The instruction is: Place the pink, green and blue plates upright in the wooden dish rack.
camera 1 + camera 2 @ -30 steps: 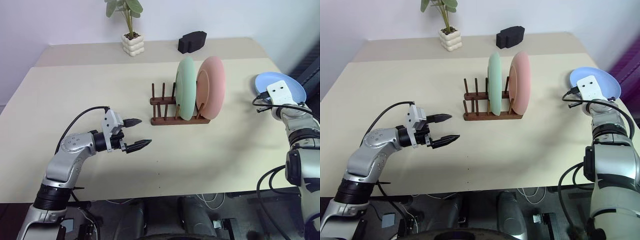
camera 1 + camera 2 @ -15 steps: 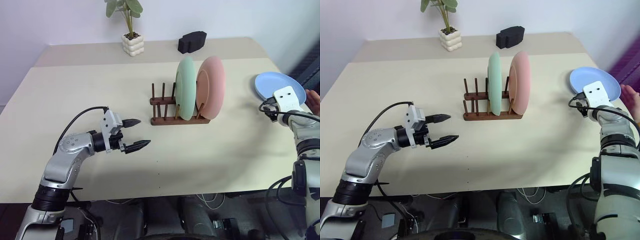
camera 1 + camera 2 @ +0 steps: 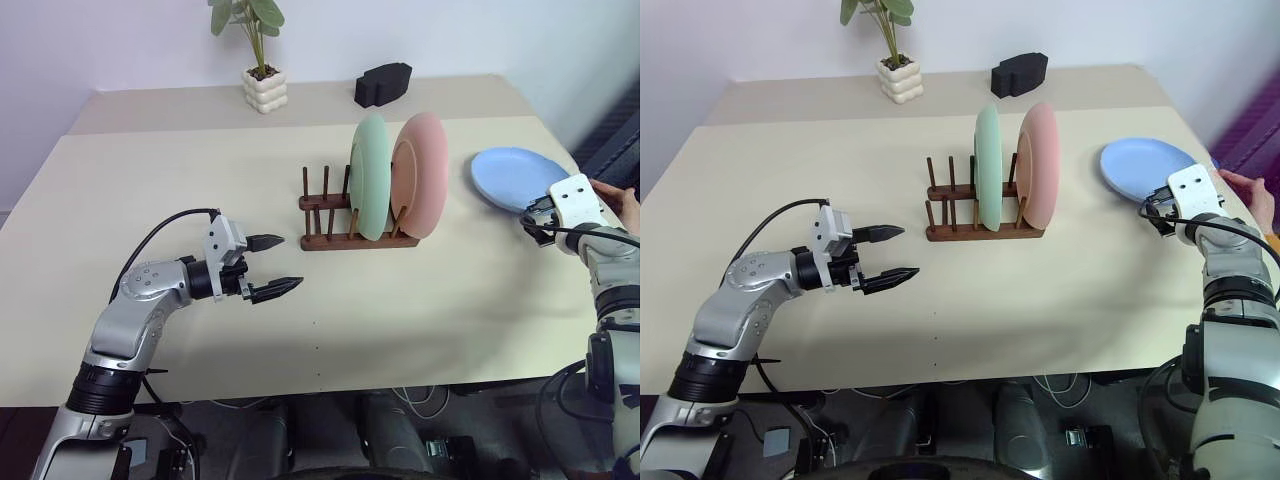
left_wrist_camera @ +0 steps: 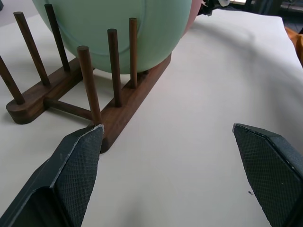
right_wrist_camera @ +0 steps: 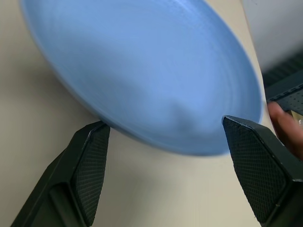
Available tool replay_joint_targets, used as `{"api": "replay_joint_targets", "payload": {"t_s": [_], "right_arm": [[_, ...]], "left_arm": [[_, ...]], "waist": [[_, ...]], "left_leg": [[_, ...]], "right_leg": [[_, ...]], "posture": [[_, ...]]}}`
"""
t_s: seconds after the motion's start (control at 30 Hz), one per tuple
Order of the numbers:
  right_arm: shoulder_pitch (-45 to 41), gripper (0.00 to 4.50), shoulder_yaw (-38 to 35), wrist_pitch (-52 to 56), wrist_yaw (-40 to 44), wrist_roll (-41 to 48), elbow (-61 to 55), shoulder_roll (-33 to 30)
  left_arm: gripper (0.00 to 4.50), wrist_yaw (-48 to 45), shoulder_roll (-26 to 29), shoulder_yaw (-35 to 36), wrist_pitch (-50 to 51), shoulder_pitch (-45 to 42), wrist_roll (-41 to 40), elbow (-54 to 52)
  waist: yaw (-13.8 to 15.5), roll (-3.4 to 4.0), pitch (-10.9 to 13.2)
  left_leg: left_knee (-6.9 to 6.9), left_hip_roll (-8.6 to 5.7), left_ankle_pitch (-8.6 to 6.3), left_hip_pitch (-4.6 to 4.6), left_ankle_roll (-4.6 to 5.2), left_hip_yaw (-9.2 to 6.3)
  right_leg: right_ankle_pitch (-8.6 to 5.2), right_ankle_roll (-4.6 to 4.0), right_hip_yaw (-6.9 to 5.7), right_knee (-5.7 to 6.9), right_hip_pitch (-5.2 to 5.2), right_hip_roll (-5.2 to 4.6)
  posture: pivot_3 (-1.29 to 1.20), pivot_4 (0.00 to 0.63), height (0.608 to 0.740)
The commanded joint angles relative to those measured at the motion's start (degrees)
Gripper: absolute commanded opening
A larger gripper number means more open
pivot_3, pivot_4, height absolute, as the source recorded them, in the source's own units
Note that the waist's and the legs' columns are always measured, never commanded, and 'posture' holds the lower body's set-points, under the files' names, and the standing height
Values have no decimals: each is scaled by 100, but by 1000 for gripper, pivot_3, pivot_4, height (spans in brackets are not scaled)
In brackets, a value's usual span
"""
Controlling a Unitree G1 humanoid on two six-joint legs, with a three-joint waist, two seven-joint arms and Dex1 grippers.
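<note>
The blue plate (image 3: 515, 179) now lies farther in on the bench (image 3: 180, 190), nearer the wooden dish rack (image 3: 345, 215), and the right gripper (image 5: 170, 142), spread wide, no longer pinches it. A person's hand (image 3: 612, 197) sits just behind. The green plate (image 3: 368, 176) and pink plate (image 3: 420, 172) stand upright in the rack; the left gripper (image 3: 277, 265) hovers spread.

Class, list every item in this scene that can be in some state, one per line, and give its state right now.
Green plate: upright in the rack.
Pink plate: upright in the rack, beside the green one.
Blue plate: out of the rack, near the table's right edge, tilted, not gripped.
Wooden dish rack: two slots filled, left pegs free.
Left gripper: open, empty, above the table.
Right gripper: open, fingers either side of the blue plate's rim.
Person's hand: next to the right gripper.
</note>
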Motion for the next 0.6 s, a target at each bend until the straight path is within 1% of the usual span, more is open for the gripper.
{"api": "replay_joint_targets", "payload": {"t_s": [0.03,0.13,0.27,0.6], "right_arm": [[-46,3822,-45,-143,67,39,-287,-233],[-35,3822,49,-223,238,-39,-325,-297],[-47,3822,383,-534,599,-303,-320,-397],[-589,3822,824,-495,1339,-576,238,-186]], "left_arm": [[4500,4,-5,51,-58,-15,-60,-106],[4500,20,-3,64,-54,16,-62,-121],[4500,22,-3,53,-57,4,-55,-103],[4500,-1,-10,35,-99,-87,-31,-13]], "waist": [[-1,0,0],[0,0,0],[0,0,0],[-3,0,0]], "left_leg": [[0,0,0,0,0,0],[0,0,0,0,0,0],[0,0,0,0,0,0],[2,1,1,5,-2,0]], "right_leg": [[0,0,0,0,0,0],[0,0,0,0,0,0],[0,0,0,0,0,0],[0,0,0,5,1,0]], "posture": [[0,150,740],[0,150,740],[0,150,740],[0,150,740]]}}
